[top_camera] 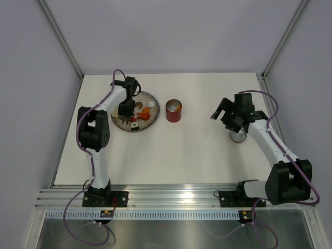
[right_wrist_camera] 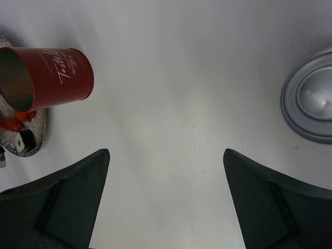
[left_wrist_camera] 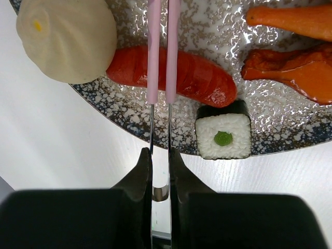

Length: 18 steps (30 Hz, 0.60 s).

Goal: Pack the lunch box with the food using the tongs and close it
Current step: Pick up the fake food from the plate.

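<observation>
My left gripper [left_wrist_camera: 160, 153] is shut on the pink tongs [left_wrist_camera: 153, 62]. Their two arms run close together across a red sausage [left_wrist_camera: 202, 83], and their tips are cut off at the top of the left wrist view. More food lies around them on the speckled plate [left_wrist_camera: 218, 31]: a white bun [left_wrist_camera: 67, 39], a sushi roll [left_wrist_camera: 223, 137], a carrot [left_wrist_camera: 290, 21] and an orange-red piece [left_wrist_camera: 295, 70]. The red lunch box [top_camera: 174, 110] stands open just right of the plate [top_camera: 150, 95]. Its lid [top_camera: 238, 136] lies silver side up beside my open right gripper [top_camera: 220, 111].
In the right wrist view the lunch box [right_wrist_camera: 57, 78] is at the far left, the lid [right_wrist_camera: 311, 98] at the right edge, and bare white table lies between the fingers [right_wrist_camera: 83, 176]. Aluminium rails run along the near table edge.
</observation>
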Tool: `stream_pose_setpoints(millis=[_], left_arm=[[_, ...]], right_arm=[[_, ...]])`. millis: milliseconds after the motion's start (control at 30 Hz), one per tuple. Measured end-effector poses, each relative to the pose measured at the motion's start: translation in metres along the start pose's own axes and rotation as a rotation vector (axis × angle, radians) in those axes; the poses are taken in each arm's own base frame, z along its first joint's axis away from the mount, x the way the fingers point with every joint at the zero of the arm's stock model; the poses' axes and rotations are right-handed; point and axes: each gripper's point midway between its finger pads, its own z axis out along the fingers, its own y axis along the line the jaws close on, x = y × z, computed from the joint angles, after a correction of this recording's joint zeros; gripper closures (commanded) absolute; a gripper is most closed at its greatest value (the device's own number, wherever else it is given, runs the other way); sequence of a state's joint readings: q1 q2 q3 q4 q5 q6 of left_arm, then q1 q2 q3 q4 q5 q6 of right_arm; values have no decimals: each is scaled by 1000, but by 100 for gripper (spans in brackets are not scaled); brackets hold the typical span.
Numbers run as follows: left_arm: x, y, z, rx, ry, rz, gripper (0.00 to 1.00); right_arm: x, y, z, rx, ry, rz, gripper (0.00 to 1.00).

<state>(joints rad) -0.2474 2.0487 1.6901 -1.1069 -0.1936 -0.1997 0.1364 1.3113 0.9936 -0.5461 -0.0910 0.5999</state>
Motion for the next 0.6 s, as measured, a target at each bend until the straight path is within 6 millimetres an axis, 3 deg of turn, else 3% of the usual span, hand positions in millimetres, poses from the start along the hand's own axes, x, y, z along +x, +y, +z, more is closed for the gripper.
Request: stream_pose_setpoints(millis=[600], left_arm=[[8, -20, -5, 15, 14, 62, 100]], right_arm=[[2, -1, 1, 0, 5, 5, 1]])
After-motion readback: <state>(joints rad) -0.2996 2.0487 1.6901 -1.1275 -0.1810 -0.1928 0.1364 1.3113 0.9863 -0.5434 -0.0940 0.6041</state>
